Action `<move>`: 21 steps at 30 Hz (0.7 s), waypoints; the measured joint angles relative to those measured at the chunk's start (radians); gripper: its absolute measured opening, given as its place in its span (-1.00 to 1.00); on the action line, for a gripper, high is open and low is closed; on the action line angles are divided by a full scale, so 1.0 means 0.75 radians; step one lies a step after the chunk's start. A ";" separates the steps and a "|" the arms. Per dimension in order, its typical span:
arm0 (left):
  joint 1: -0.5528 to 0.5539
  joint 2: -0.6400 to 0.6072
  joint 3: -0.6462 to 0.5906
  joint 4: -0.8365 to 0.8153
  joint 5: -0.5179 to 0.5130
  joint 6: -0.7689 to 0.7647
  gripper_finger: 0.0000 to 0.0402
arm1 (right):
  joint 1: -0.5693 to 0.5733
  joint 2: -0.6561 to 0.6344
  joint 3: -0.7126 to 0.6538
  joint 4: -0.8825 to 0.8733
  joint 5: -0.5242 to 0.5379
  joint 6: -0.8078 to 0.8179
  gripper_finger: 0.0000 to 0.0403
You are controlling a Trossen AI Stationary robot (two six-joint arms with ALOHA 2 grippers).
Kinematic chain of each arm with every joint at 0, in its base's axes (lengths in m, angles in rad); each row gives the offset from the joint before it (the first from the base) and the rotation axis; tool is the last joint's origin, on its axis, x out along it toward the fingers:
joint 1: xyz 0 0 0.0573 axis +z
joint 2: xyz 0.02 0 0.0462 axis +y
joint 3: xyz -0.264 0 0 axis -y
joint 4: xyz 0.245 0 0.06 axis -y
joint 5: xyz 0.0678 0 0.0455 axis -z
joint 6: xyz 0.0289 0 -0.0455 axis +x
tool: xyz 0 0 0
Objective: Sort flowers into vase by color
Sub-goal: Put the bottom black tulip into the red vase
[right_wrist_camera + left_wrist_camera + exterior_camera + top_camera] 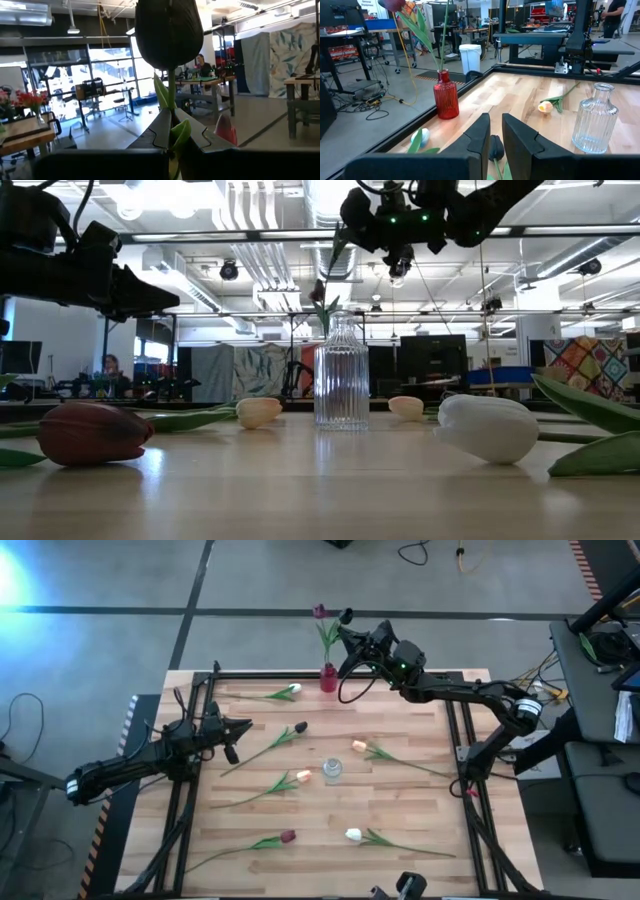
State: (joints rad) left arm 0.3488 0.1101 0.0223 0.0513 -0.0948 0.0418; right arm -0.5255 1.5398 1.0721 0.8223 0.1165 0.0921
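Observation:
A red vase (pixel 327 678) stands at the table's far edge with one maroon tulip (pixel 320 612) in it. My right gripper (pixel 350 628) hovers high beside that tulip, shut on a dark maroon tulip (pixel 169 30). A clear ribbed vase (pixel 331 770) stands mid-table. Loose tulips lie flat on the wood: white (pixel 294 689), dark (pixel 300 727), peach (pixel 359 745), peach (pixel 303 777), maroon (pixel 288 836), white (pixel 353 835). My left gripper (pixel 495 137) hangs over the table's left part, its fingers a narrow gap apart, pointing at the dark tulip. My right gripper pinches the dark tulip's stem (pixel 172 102) just below the head, with a green leaf (pixel 181 134) caught between the fingers too. The fingers come about level from the table's right and lie across the stem. The head stands upright above them; the stem's lower end is hidden.
A black frame rail (pixel 340 673) runs round the table. Bare wood lies along the near edge (pixel 320 875). In the low view the clear vase (pixel 341 375) stands in front of the red one. A person (pixel 202 62) sits far off in the room.

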 joint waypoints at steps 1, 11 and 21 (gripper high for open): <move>0.000 -0.001 0.000 0.000 0.000 0.000 -0.82 | 0.000 -0.001 0.000 0.001 0.005 0.001 -0.95; 0.000 0.000 0.000 0.000 0.000 0.000 -0.82 | -0.012 -0.001 0.000 -0.059 0.037 -0.016 -0.92; 0.000 0.000 0.000 0.000 0.000 0.000 -0.82 | -0.042 -0.001 0.000 -0.217 0.070 -0.063 -0.60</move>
State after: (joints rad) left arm 0.3486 0.1101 0.0223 0.0513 -0.0948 0.0421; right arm -0.5571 1.5394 1.0721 0.6594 0.1688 0.0447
